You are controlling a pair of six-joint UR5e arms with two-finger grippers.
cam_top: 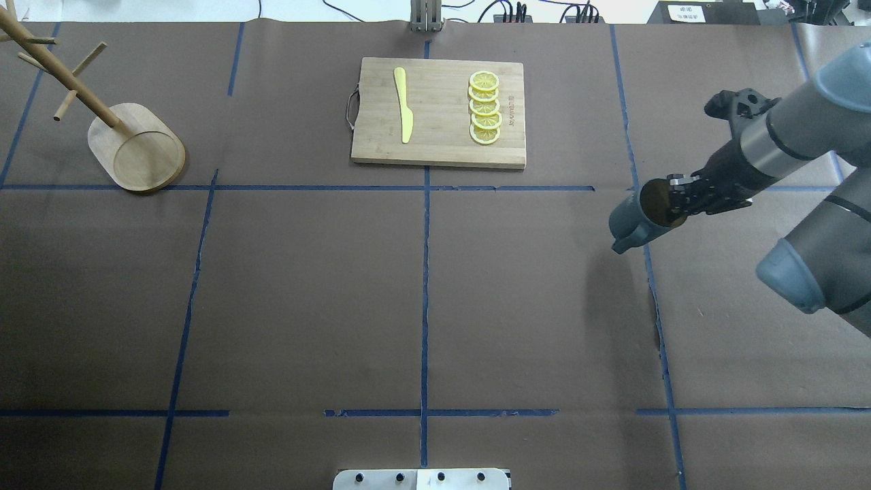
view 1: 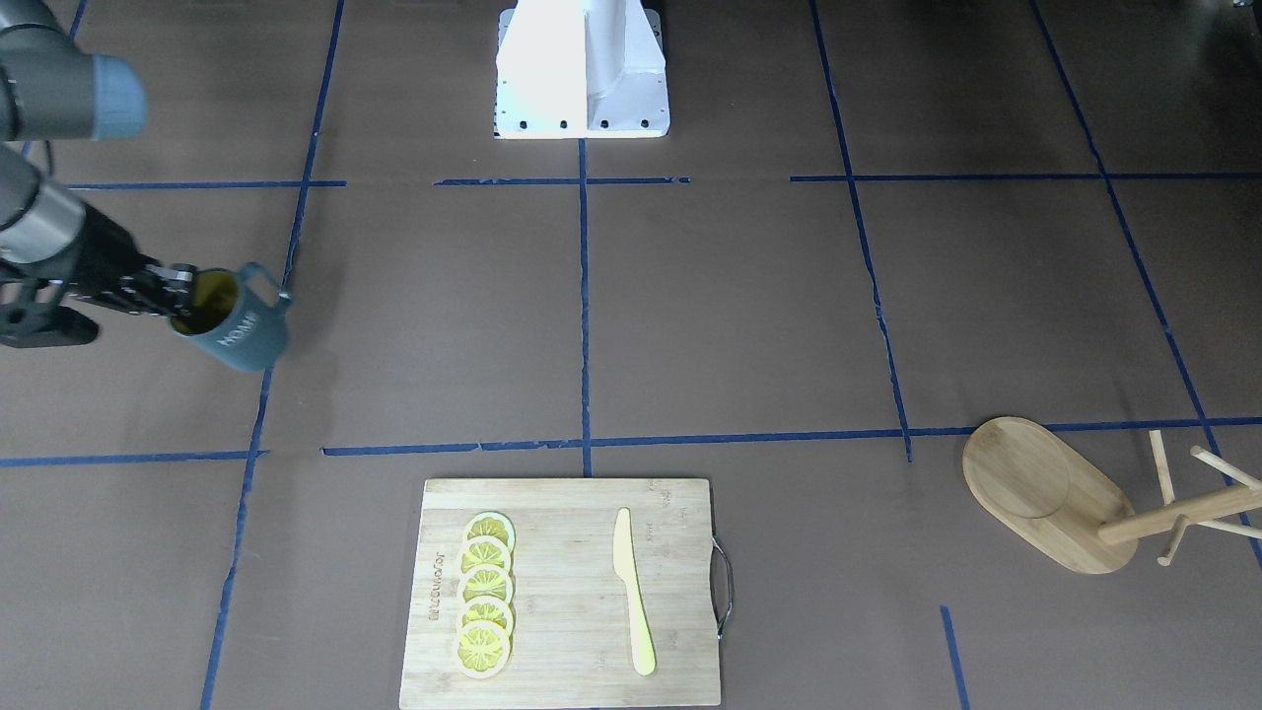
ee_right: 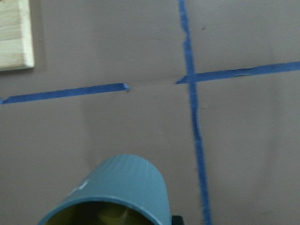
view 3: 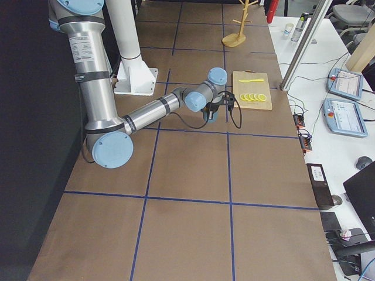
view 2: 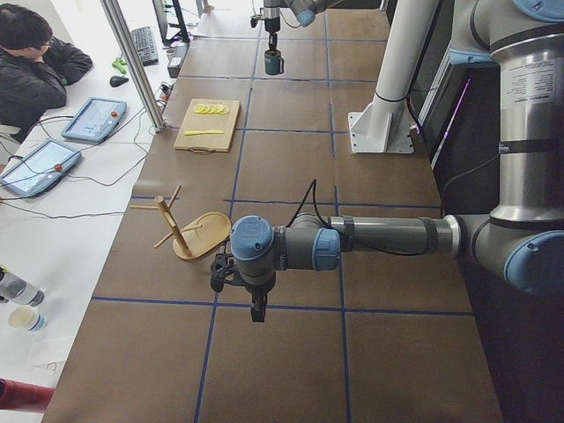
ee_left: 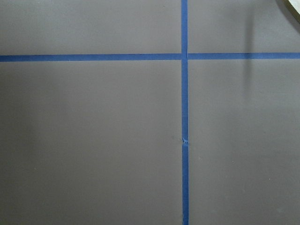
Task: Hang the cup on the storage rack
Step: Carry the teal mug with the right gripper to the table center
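Teal-grey "HOME" mug point(cam_top: 636, 214) hung tilted above the table point(cam_top: 422, 306) at 3 o'clock, right claw point(cam_top: 670, 201) pinching its rim. Bamboo mug tree point(cam_top: 136, 146) stood far off at 10 o'clock. Risk: rim pinch slipping on the long crossing; handle missing a thin peg. State of left claw point(view 2: 256, 313): empty; whether open or closed, could not tell.

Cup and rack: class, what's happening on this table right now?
The right gripper grips the cup by its rim, lifted off the table on the robot's right side. The storage rack stands at the far left, its pegs bare. The left gripper hangs above the table near the rack.
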